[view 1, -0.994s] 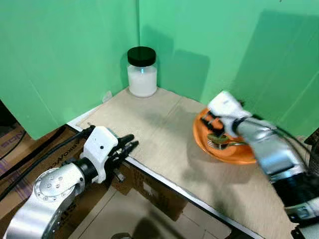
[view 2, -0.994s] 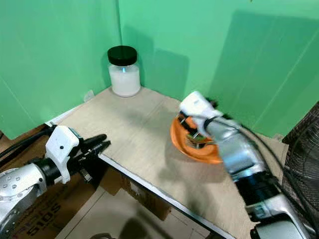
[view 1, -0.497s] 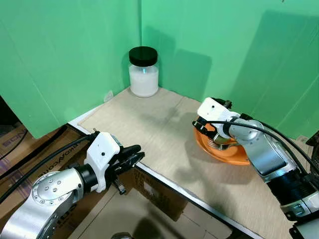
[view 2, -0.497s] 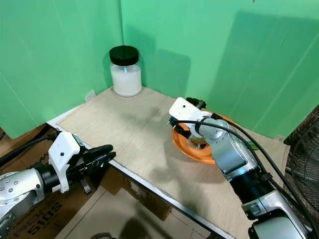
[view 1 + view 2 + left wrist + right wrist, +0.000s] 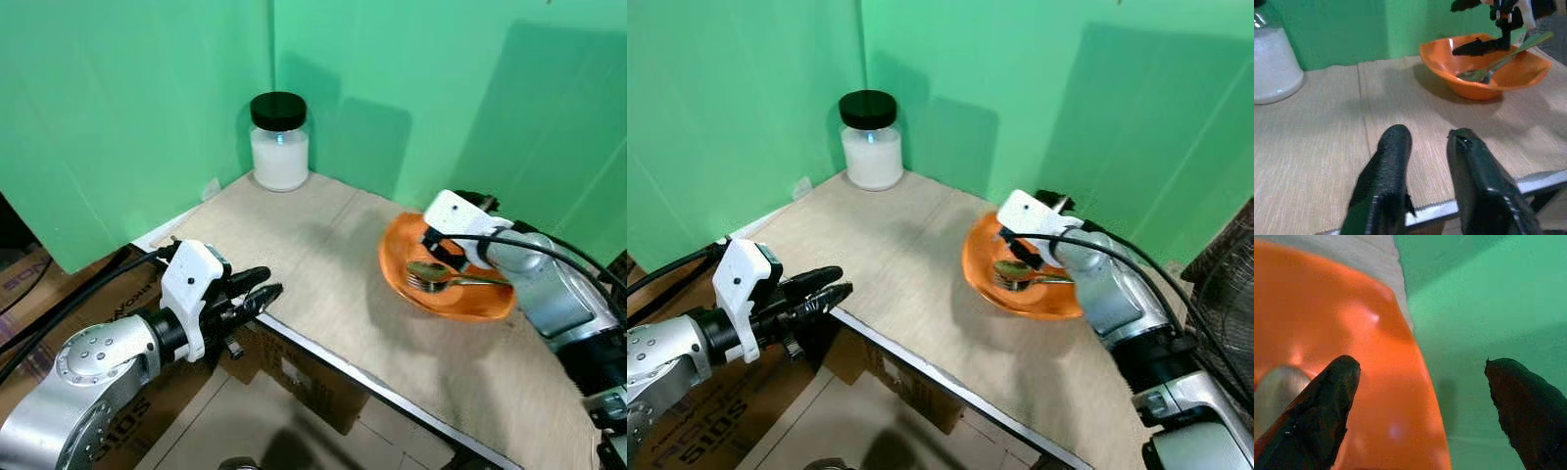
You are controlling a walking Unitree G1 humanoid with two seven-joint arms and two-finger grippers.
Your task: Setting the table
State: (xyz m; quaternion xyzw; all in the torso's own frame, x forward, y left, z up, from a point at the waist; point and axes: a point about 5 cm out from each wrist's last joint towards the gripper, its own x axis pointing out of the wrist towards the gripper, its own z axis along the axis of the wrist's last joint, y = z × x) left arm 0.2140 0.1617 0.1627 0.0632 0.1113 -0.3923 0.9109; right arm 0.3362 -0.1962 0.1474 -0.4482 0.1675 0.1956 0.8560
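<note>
The orange bowl (image 5: 446,279) with its spoon (image 5: 453,279) sits on the table (image 5: 313,264). The right gripper (image 5: 1425,416), fingers apart, straddles its far rim; placement looks unfinished. The left gripper (image 5: 1427,161), slightly parted, waits at the near edge.

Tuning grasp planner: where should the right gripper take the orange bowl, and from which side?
Probably the far rim of the orange bowl, from above. The open right gripper already straddles it, one finger inside; the walls flare, and a spoon lies across the middle.

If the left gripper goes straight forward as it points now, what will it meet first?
Probably the orange bowl: the left gripper points across bare table toward it, slightly off-centre. The jar stands well aside.
</note>
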